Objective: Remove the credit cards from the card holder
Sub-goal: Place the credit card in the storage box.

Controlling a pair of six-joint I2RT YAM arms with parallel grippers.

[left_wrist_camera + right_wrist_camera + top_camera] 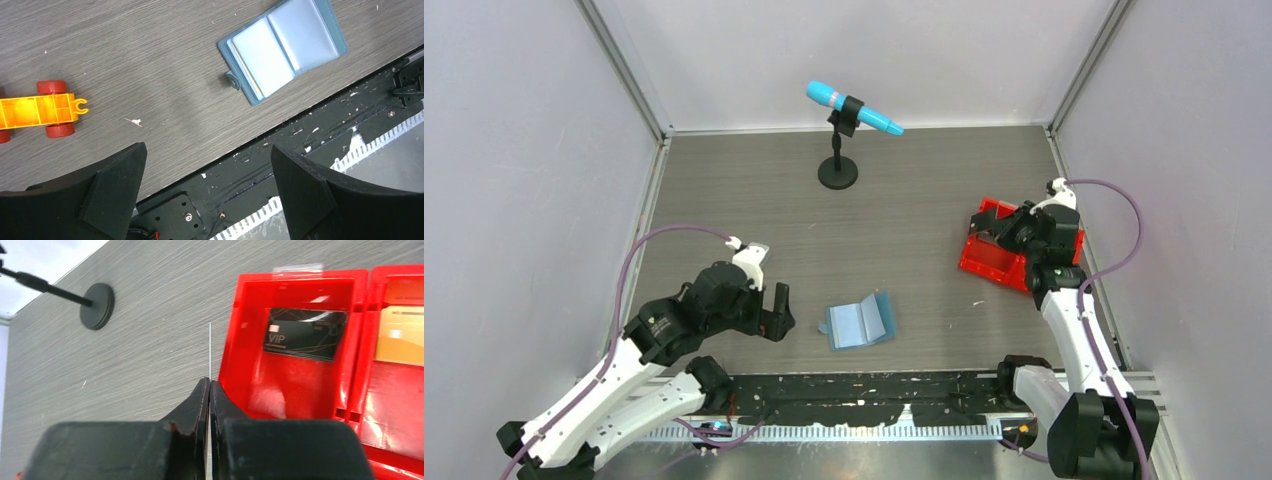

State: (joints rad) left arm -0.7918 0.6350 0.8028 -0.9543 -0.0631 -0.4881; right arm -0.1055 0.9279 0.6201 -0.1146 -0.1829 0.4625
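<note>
The teal-blue card holder (861, 322) lies open on the table near the front edge; the left wrist view shows the card holder (282, 47) with pale blue inner pockets and a thin yellowish edge in one pocket. My left gripper (776, 312) hangs open and empty to its left; in its own view the left gripper (207, 150) is over the table's front edge. My right gripper (209, 382) is shut on a thin card (210, 350) seen edge-on, at the left rim of the red bin (295, 277). A black VIP card (305, 334) and an orange-gold card (400, 337) lie in the bin.
The red two-compartment bin (984, 262) sits at the right, under my right gripper (1002, 230). A blue microphone (854, 108) on a black stand (838, 175) is at the back centre. An orange toy chassis with red wheels (37, 110) lies near the left arm.
</note>
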